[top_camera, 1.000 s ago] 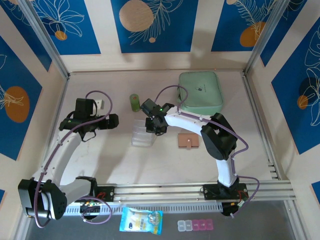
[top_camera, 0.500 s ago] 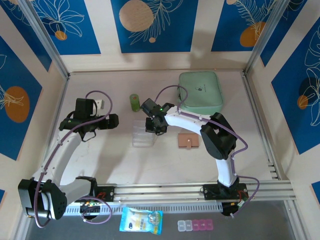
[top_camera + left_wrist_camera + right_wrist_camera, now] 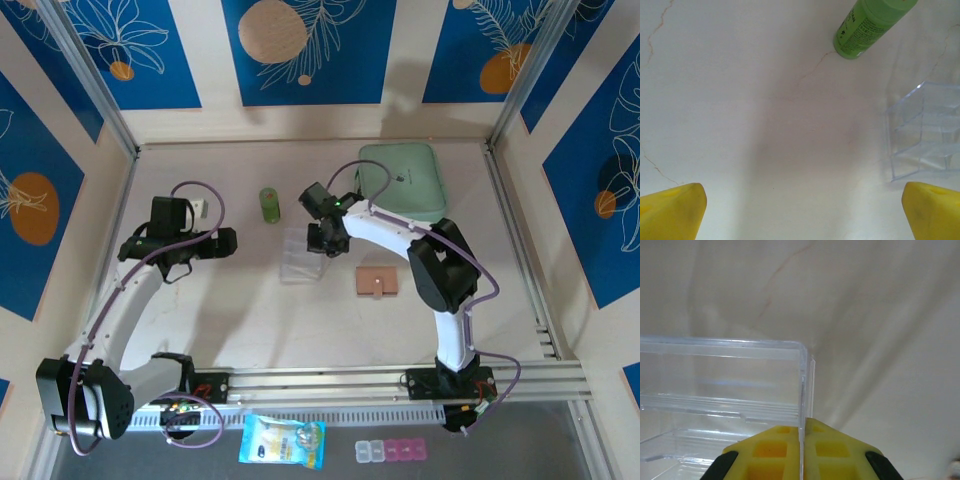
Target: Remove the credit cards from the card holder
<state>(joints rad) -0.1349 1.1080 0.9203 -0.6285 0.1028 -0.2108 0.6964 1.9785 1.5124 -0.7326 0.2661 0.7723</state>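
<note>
The card holder (image 3: 378, 282), a small pinkish-tan wallet, lies folded shut on the table right of centre. The credit cards are hidden. My right gripper (image 3: 325, 243) (image 3: 802, 427) hangs left of the card holder, well apart from it. Its yellow fingers (image 3: 770, 450) are shut on the thin side wall of a clear plastic tray (image 3: 298, 262) (image 3: 720, 390). My left gripper (image 3: 228, 243) (image 3: 802, 205) stands open over bare table at the left, with nothing between its fingertips (image 3: 675, 207).
A green bottle (image 3: 269, 205) (image 3: 867, 22) lies behind the tray (image 3: 922, 132). A mint-green zip pouch (image 3: 402, 182) sits at the back right. A snack packet (image 3: 283, 440) and a pill box (image 3: 390, 451) lie in front of the rail.
My right gripper has closed fully on the tray's wall and moved right and a little farther back, dragging the tray with it. The left arm has not moved.
</note>
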